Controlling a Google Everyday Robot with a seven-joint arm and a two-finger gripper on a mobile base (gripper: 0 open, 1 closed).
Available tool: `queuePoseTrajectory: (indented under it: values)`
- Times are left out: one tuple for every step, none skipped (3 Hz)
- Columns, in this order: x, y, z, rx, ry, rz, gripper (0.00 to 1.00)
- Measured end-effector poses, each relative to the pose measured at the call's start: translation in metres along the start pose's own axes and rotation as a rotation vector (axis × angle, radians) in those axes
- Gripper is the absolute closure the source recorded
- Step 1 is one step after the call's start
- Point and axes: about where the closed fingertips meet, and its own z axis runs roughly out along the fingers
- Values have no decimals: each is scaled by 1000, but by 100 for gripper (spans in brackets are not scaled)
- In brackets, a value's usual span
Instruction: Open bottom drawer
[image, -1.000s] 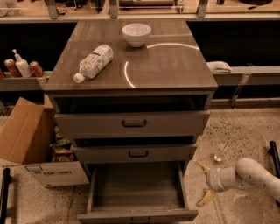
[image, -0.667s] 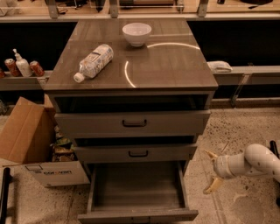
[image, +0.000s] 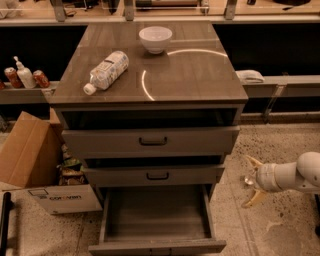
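At lower centre, the bottom drawer (image: 157, 216) is standing pulled well out from the base of the cabinet (image: 190, 75), its plain grey interior lying exposed. The opening is judged essentially complete, with at most a little further travel remaining. To its right, apart from the cabinet and above the speckled floor (image: 280, 145), the gripper (image: 248, 182) is hanging with jaws spread wide, holding and touching nothing.
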Motion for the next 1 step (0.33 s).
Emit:
queuePoseTrajectory:
  values:
    - [-25, -17, -42, 72, -9, -47, 0]
